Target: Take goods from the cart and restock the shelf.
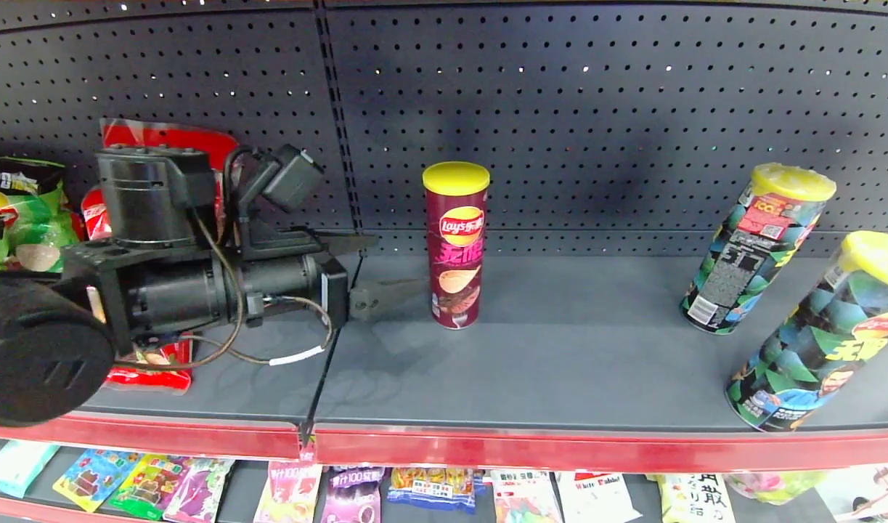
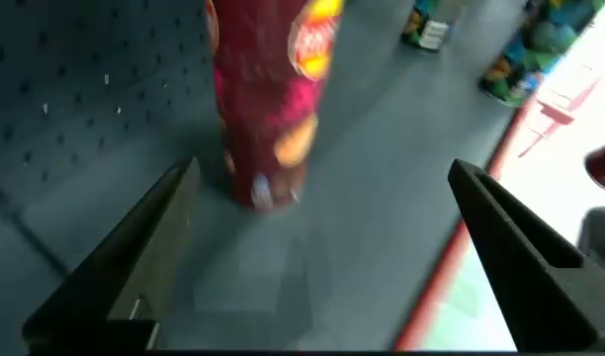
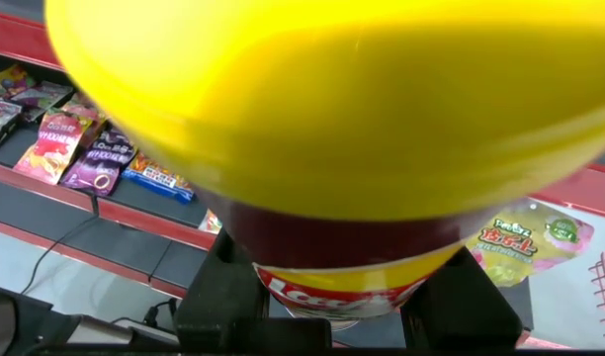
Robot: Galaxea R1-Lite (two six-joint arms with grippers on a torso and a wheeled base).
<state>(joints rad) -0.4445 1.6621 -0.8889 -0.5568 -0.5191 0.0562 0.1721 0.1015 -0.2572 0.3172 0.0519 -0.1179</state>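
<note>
The left tool (image 1: 400,261) lies level over the grey shelf (image 1: 560,363) at centre-left of the head view. Its jaws are spread wide and hold nothing. The tip of its nearer finger sits just beside the maroon can (image 1: 456,247), and I cannot tell whether the two touch. This maroon can has a yellow lid and stands upright near the middle of the frame, close to the perforated back panel (image 1: 596,109). In the left wrist view the same can stands beyond the two parted fingers, nearer to one of them, with bare shelf surface between the finger tips. The right tool (image 3: 347,311) is clamped on a red can (image 3: 332,148). The can's yellow lid spreads across the upper part of the right wrist view, and the tool's dark fingers (image 3: 223,297) press on either side of the can's body low in the frame. At the right of the head view two patterned cans (image 1: 756,250) with yellow lids rest on the shelf, well apart from the maroon can. One is near the back panel and the other is close to the red strip (image 1: 560,447) along the shelf's front edge, and both look slanted in the picture. At the far left a green bag (image 1: 30,218) and some red bags (image 1: 168,138) sit against the back panel, partly hidden by the left arm. Along the bottom of the frame a lower shelf (image 1: 249,476) carries a row of flat, colourful packets (image 1: 433,490).
</note>
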